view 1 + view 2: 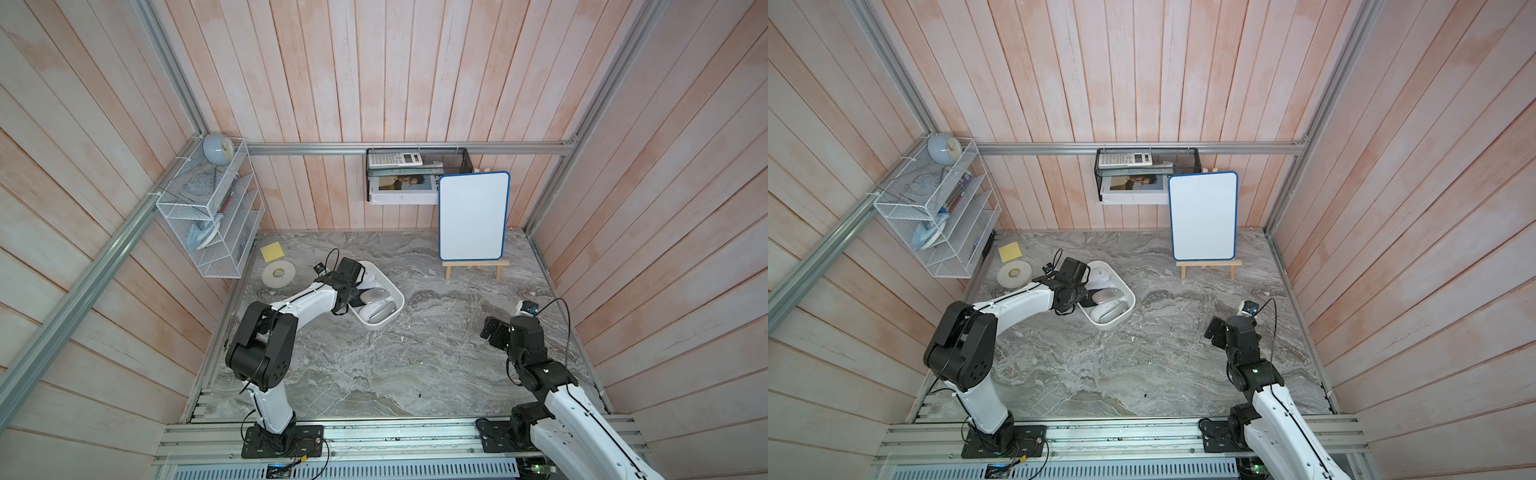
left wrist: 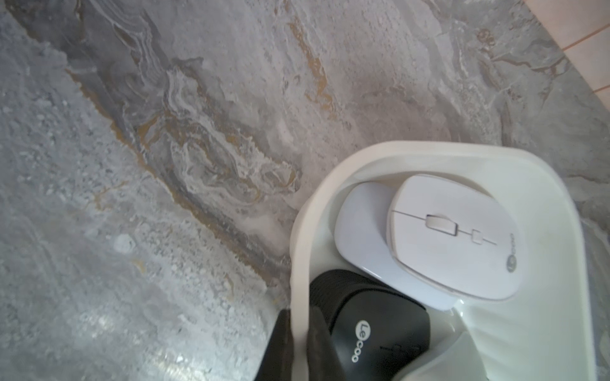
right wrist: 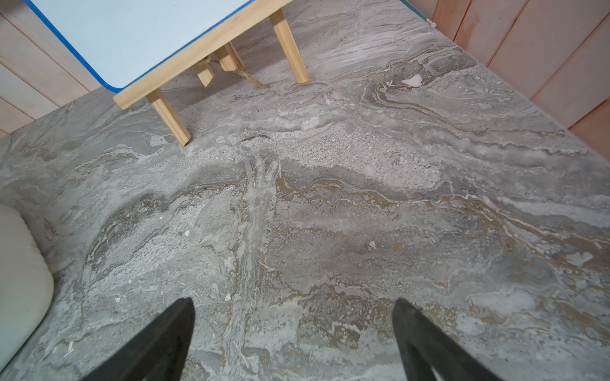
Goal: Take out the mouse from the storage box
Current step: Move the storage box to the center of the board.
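Our left gripper (image 2: pixel 299 330) is clamped on the storage box (image 2: pixel 412 146) wall, not the black mouse (image 2: pixel 376 330) inside, toward the table's (image 1: pixel 415 374) left edge (right gripper (image 3: pixel 293 303) stands spread), so lifting may tip everything.

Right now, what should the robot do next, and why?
Probably open the left gripper, then reach into the storage box with it for a mouse: the left gripper is shut on the box's rim.
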{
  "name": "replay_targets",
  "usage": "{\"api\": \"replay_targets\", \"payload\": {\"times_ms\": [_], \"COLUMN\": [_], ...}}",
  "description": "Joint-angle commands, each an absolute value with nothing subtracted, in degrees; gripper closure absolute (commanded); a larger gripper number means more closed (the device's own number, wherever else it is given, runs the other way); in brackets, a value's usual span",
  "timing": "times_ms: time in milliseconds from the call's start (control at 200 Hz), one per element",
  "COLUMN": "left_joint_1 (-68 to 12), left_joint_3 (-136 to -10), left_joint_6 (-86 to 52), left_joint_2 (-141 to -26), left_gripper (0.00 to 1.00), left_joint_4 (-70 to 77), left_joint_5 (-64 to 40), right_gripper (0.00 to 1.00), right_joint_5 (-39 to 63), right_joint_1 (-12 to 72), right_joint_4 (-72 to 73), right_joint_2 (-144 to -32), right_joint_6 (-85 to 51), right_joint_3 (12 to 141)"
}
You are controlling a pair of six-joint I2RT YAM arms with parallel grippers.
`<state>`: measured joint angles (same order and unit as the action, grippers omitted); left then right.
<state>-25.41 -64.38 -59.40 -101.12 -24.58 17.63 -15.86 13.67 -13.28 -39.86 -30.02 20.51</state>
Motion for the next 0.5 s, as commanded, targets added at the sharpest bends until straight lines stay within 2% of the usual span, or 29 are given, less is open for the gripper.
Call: {"api": "replay_targets", "payload": {"times_ms": [0,55,140,240,280,315,345,495], "left_joint_1": [-26.9,-26.9,-26.9,-25.6,-24.6,-23.5,-22.6,-18.3], "left_joint_3": [-59.6,-58.3,-59.2,-62.0,-62.1,-62.1,-62.2,-65.2], "left_joint_6": [-61.0,-59.8,-55.8,-50.5,-48.6,-47.1,-45.6,-38.5], "left_joint_2": [-98.4,-97.0,-95.7,-94.7,-93.4,-92.1,-91.0,-88.5], "left_gripper": [0.92,0.85,0.68,0.56,0.46,0.34,0.28,0.15], "left_joint_4": [-24.9,-24.0,-26.0,-31.1,-31.8,-32.5,-33.2,-34.2], "left_joint_5": [16.7,15.4,14.2,13.3,13.0,13.4,13.9,15.4], "right_gripper": [0.02,0.02,0.02,0.03,0.03,0.02,0.03,0.02], "right_joint_5": [-15.0,-15.0,-15.0,-14.5,-13.6,-12.9,-12.9,-16.9], "right_joint_1": [13.7,14.0,14.7,16.4,17.5,18.8,20.3,30.0], "right_joint_4": [-13.8,-14.3,-14.9,-15.9,-15.9,-15.9,-15.9,-15.2], "right_joint_2": [-40.9,-41.4,-41.7,-42.1,-42.4,-42.8,-43.2,-46.3], "right_joint_6": [-30.5,-30.6,-30.6,-31.6,-32.0,-32.3,-32.8,-36.5], "right_joint_3": [21.8,22.4,23.0,23.9,24.3,24.7,25.1,27.0]}}
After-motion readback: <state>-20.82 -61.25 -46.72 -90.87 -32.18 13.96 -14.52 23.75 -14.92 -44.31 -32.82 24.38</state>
